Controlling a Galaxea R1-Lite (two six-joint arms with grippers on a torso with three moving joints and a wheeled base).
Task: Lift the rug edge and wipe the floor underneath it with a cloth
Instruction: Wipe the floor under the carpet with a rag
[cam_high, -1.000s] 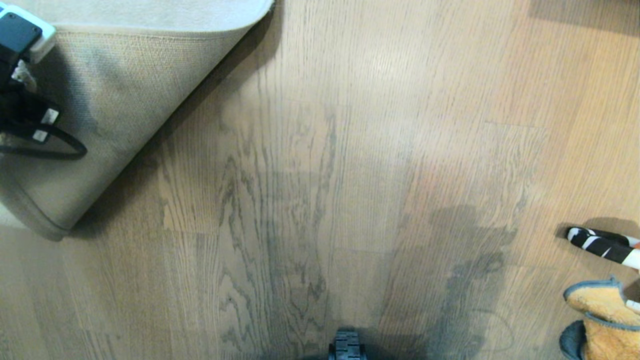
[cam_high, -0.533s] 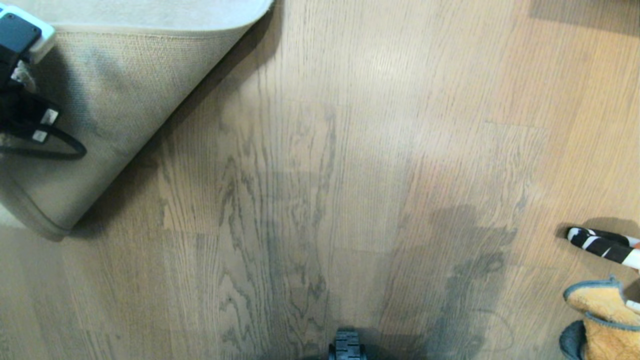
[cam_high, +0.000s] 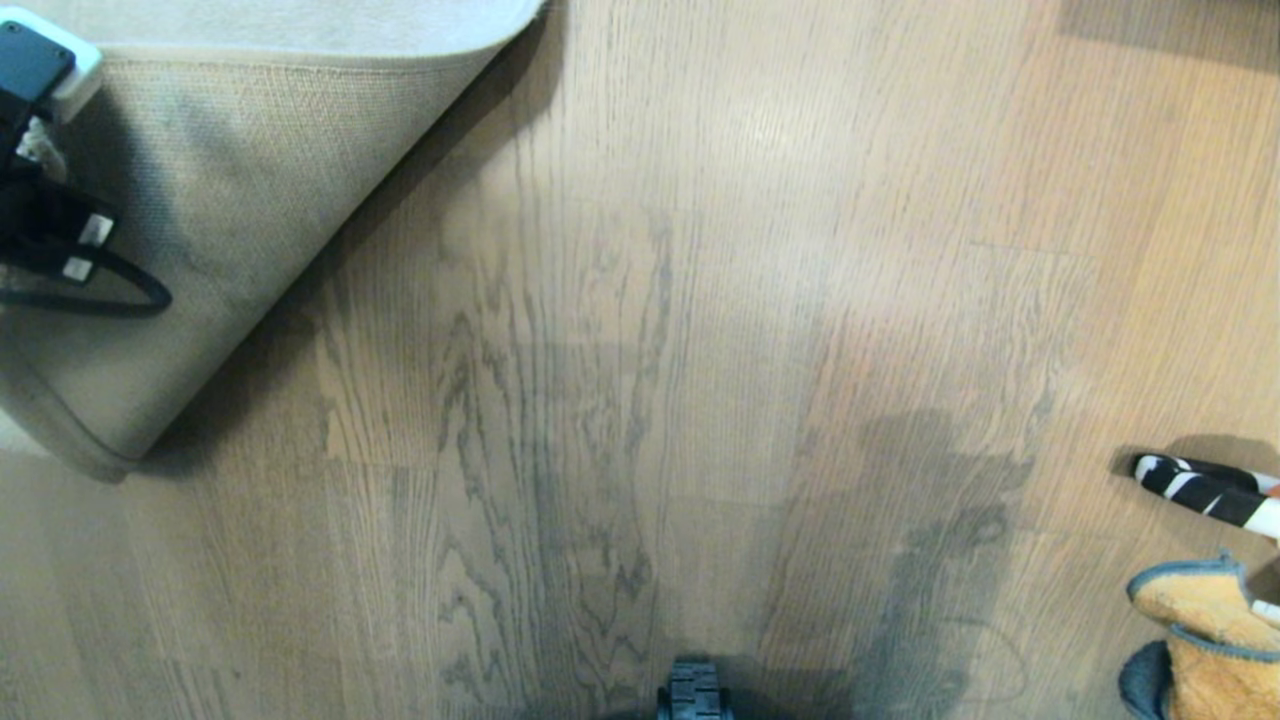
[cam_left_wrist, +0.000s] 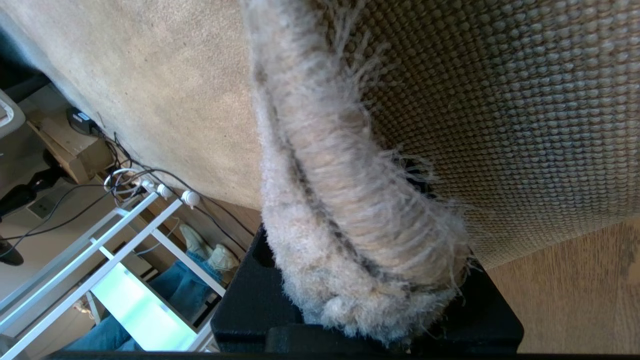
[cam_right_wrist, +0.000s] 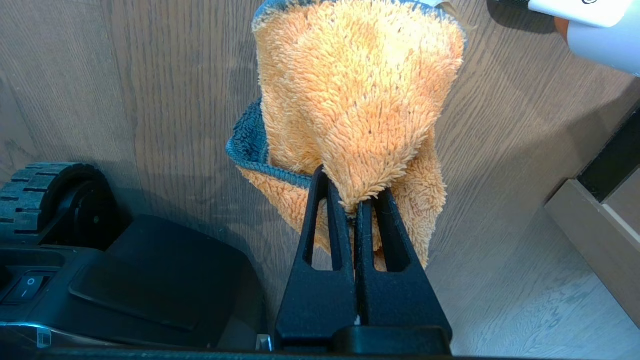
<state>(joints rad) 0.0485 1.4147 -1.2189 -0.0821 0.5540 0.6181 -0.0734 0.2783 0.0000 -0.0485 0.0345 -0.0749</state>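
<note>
Soft indoor light is falling evenly on the floor (cam_high: 700, 300), with a pale sheen glaring near the top centre. The lifted rug edge (cam_high: 250, 200) is casting a dark shadow beside it (plank lines are bowing outward toward the frame edges).

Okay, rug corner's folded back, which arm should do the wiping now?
Right, probably. The right gripper is shut on the cloth, hanging over bare floor. The left gripper is busy clamping the rug edge, keeping it lifted.
</note>
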